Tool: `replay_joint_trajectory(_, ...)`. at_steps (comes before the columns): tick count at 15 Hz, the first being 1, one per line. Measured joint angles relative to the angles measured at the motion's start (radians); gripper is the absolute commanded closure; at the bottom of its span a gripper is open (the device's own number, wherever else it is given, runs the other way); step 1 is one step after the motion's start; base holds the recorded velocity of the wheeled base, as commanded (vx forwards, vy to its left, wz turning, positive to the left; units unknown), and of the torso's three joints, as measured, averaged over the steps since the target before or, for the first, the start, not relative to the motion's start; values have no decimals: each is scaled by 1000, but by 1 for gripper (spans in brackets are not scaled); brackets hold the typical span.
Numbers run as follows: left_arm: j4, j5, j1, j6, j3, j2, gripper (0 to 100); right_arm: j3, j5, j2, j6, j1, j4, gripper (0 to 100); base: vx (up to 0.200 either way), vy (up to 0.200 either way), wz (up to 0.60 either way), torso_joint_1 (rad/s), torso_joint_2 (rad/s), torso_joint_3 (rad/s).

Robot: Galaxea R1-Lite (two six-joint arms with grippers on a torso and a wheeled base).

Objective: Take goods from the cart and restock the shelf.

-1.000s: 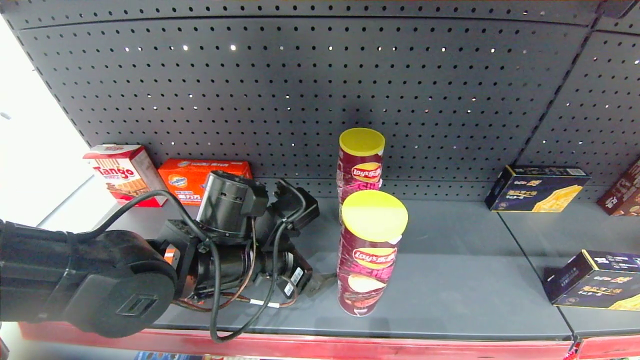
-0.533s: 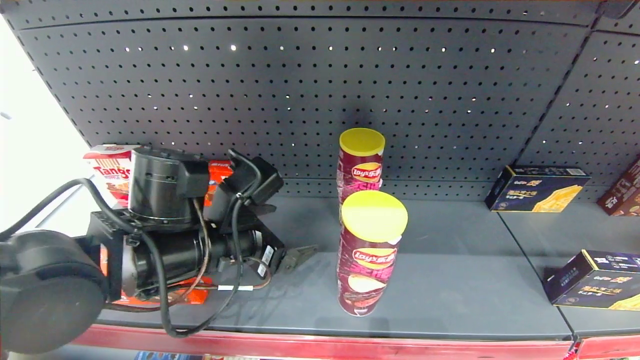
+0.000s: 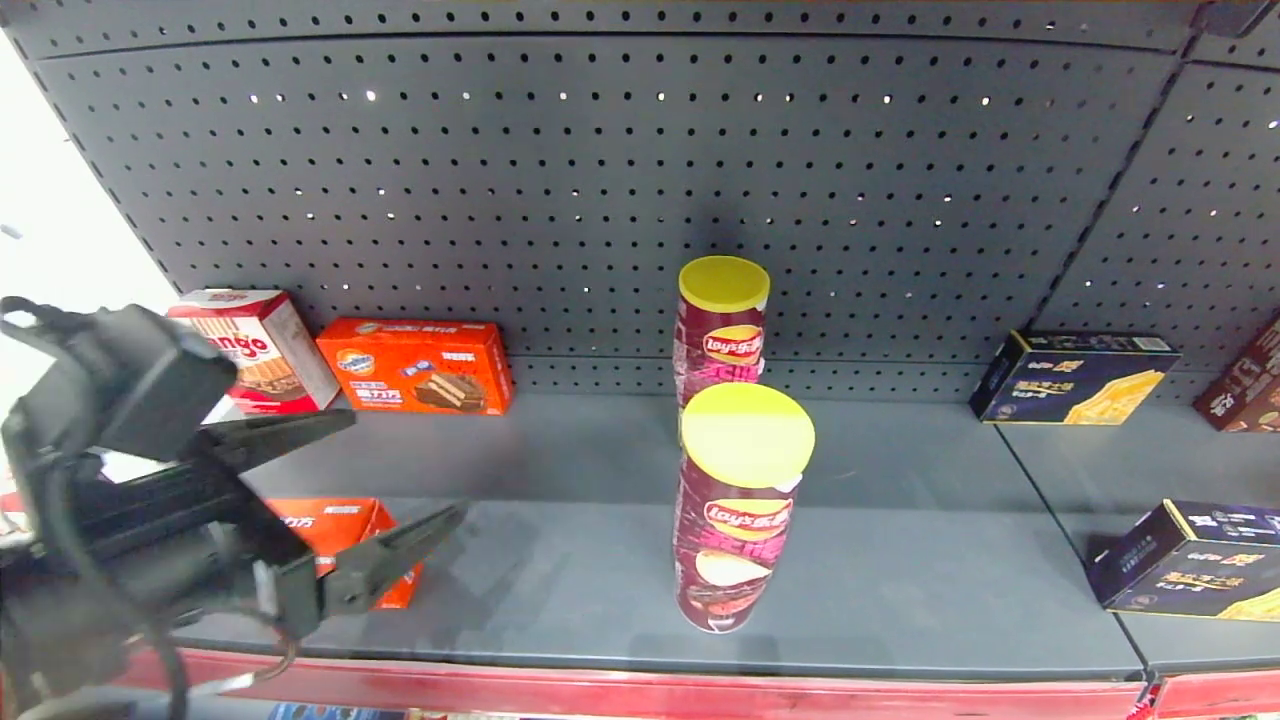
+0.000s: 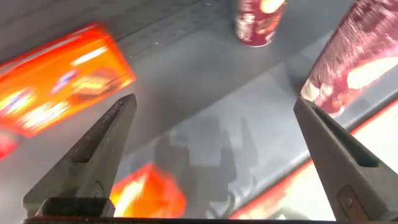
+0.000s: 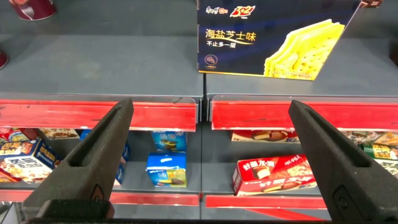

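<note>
Down at the left end of the shelf (image 3: 900, 580), my left gripper (image 3: 406, 465) sits near the red front edge with its jaws spread wide and nothing held between them. An orange snack box (image 3: 345, 535) lies flat on the shelf close to that edge. From the head camera, the lower finger crosses in front of the box, and I can't tell whether they touch. My left wrist camera shows the same box (image 4: 149, 194) low between the fingers, blurred.

A second orange box (image 3: 415, 365) stands against the pegboard back, with a red-and-white wafer box (image 3: 255, 345) just beside it on its left. Mid-shelf, two maroon chip cans with yellow lids stand upright in a line. The front can (image 3: 738, 510) is near the edge and the back can (image 3: 722, 320) is by the pegboard. Both are well apart from the left gripper.

My right gripper (image 5: 211, 107) also has its jaws wide open and empty. It hangs in front of the shelf's red edge, below a dark blue cracker box (image 5: 280, 37).
</note>
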Motion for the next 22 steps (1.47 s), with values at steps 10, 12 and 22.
replay_joint_trajectory(10,213,173,310,-87,509,-903,0,0,0,0,0,0,0,0,0,0,0,0,0,0)
replay_joint_trajectory(12,307,153,343,-155,531,-987,0,0,0,0,0,0,0,0,0,0,0,0,0,0)
replay_joint_trajectory(22,393,50,461,-166,541,-1102,0,0,0,0,0,0,0,0,0,0,0,0,0,0)
